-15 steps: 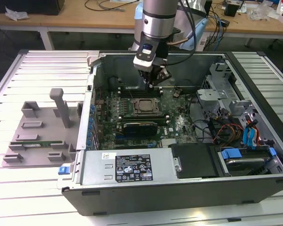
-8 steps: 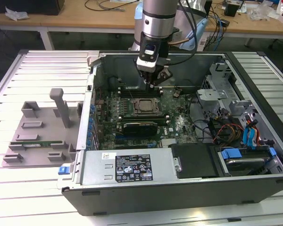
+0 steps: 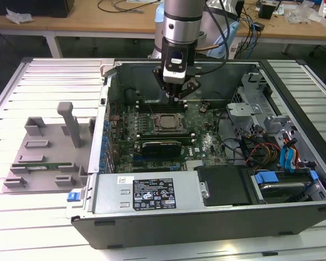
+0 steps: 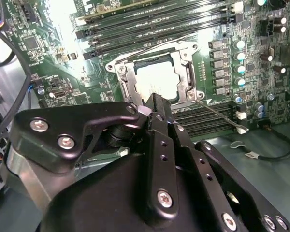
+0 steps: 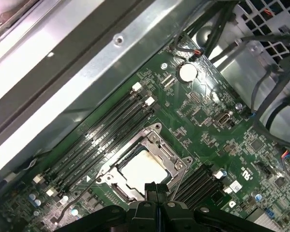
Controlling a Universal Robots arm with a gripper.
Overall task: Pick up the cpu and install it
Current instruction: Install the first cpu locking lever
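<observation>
**CPU seated; gripper closed above**

Item: cpu (image 3: 167, 123) (image 4: 157, 79) (image 5: 137, 169), laid flat in the socket (image 5: 174, 159) on the motherboard (image 3: 206, 144) inside the open case (image 3: 217, 217).
Gripper (image 3: 179, 93) (image 4: 154, 108) (image 5: 156, 191): held just above the cpu, fingers (image 5: 150, 192) pressed together, nothing gripped.
Memory slots (image 5: 101, 130) are ranged beside the socket.
A grey tray (image 3: 43, 157) is placed at the exterior view's left.

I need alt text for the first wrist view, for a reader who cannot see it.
The end effector, fingers shut together, hangs close over the cpu, which lies in its socket on the green motherboard. Black memory slots run beside the socket.
</observation>
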